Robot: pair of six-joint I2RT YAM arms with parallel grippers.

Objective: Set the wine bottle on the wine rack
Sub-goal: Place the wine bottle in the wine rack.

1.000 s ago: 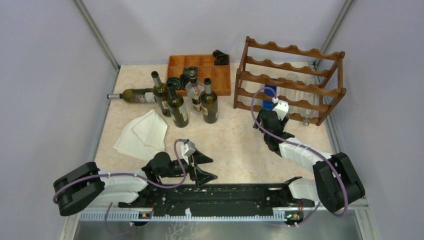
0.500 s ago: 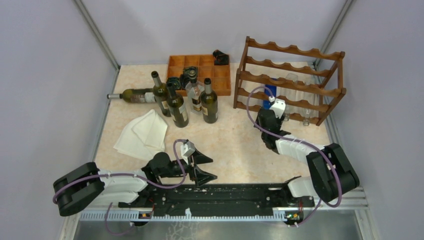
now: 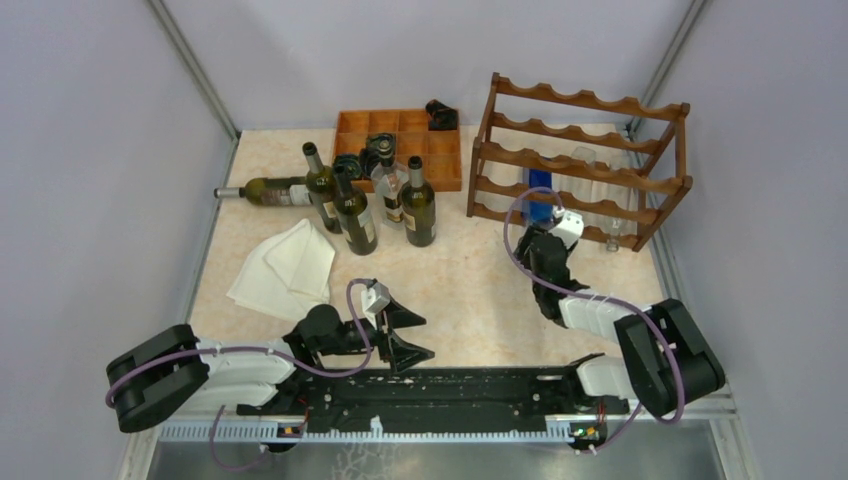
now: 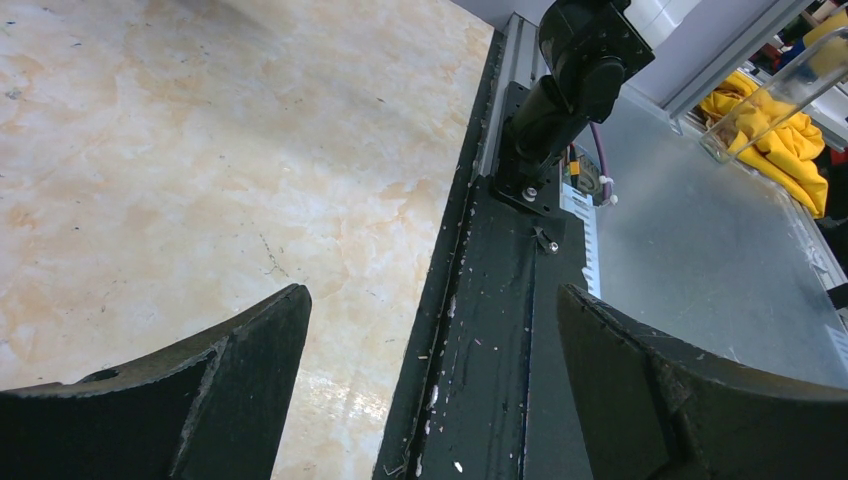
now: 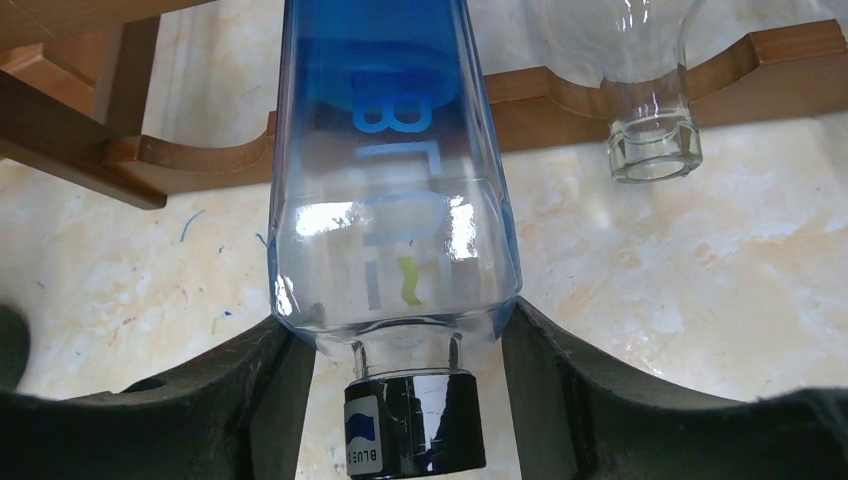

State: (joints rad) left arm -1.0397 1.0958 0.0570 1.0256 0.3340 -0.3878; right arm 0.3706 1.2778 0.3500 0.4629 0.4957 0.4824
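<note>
The blue wine bottle lies in the lowest tier of the wine rack, at the rack's left end, its neck and dark cap pointing out towards the arms; the right hand is clamped on it, one finger against each side of the shoulder and the capped neck between them. Just beside it in the same tier lies a clear glass vessel, its open mouth past the front rail. The left hand hangs with its fingers wide apart and nothing between them, low over the near edge of the worktop. Well apart from the rack, several dark bottles stand near an orange-brown tray; one more bottle lies on its side; a white cloth lies in front of them.
</note>
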